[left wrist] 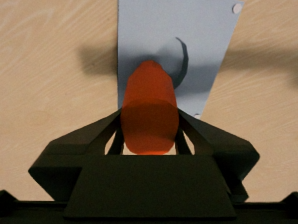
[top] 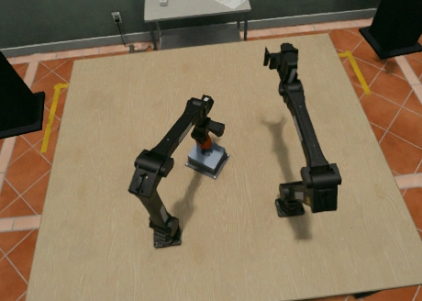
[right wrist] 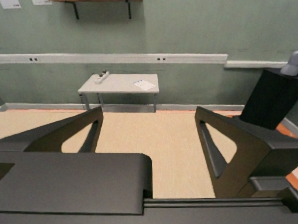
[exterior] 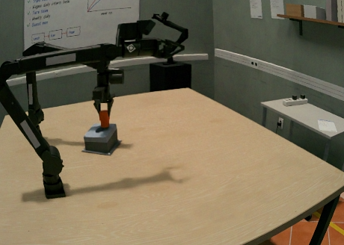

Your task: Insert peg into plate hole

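Taking the table point(top: 105, 268) point(exterior: 224, 181) point(left wrist: 40, 100) point(right wrist: 150, 140) from its left edge to its right, as the top view has it, the left arm point(top: 179, 132) stands on a base nearer the near left corner and leans toward the far edge, with bare wood between it and the left edge. Its gripper point(top: 202, 139) point(exterior: 104, 110) point(left wrist: 150, 117) points down over the middle of the table, well in from every edge, the jaws part-way open and closed on the sides of the orange-red peg point(top: 205, 143) point(exterior: 105, 119) point(left wrist: 150, 107). The peg's lower end is at the top of the blue-grey plate point(top: 208, 159) point(exterior: 106, 134) point(left wrist: 155, 25), covering part of the hole point(left wrist: 184, 65), whose dark curved rim shows beside it; most of the peg is above the plate, and I cannot tell whether it touches the rim. Open wood lies between the plate and the right arm point(top: 305, 126) point(exterior: 63, 57), which reaches toward the far right corner. Its gripper point(top: 268, 58) point(right wrist: 149, 112) stands wide, nothing between the fingers, high above the wood near the far edge and well apart from the plate.
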`<state>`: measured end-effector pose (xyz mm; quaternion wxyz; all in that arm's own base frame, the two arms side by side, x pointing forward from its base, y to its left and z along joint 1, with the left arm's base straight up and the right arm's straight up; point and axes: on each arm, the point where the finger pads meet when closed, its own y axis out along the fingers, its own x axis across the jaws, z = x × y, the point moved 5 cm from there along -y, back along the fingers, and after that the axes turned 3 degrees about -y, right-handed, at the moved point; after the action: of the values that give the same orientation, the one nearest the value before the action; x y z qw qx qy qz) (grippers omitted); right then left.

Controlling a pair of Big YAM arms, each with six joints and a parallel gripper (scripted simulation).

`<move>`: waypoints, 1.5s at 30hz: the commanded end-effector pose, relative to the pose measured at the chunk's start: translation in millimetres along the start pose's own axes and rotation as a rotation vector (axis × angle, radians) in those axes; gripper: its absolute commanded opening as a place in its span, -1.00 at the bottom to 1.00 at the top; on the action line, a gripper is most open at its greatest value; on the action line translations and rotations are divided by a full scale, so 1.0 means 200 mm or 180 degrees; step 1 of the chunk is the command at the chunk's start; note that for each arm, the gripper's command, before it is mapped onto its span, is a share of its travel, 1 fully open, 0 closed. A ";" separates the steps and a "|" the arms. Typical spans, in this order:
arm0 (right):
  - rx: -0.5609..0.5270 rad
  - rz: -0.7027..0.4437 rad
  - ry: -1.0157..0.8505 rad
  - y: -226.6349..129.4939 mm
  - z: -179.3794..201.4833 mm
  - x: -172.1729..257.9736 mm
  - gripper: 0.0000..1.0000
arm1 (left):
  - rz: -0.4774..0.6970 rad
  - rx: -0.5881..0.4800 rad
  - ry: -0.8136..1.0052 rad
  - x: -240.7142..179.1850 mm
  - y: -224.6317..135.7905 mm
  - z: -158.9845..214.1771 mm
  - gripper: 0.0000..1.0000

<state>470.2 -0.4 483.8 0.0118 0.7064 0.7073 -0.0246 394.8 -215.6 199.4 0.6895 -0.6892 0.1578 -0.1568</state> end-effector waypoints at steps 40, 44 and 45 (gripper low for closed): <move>0.1008 -0.2185 -0.0404 -1.31 0.21 0.86 1.00 | -0.0102 -0.0010 0.0002 0.03 -0.06 0.00 -0.08; 0.1013 -0.2458 -0.0472 -1.49 0.18 0.84 1.00 | -0.0108 -0.0011 0.0002 0.03 -0.06 0.00 -0.08; 0.1037 -0.2530 -0.0501 -1.53 0.20 0.84 1.00 | -0.0109 -0.0011 0.0002 0.03 -0.06 0.00 -0.08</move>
<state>185.2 169.6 427.4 -0.0612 0.3817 0.9013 -0.1957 394.8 -215.7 199.5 0.6895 -0.6893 0.1577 -0.1570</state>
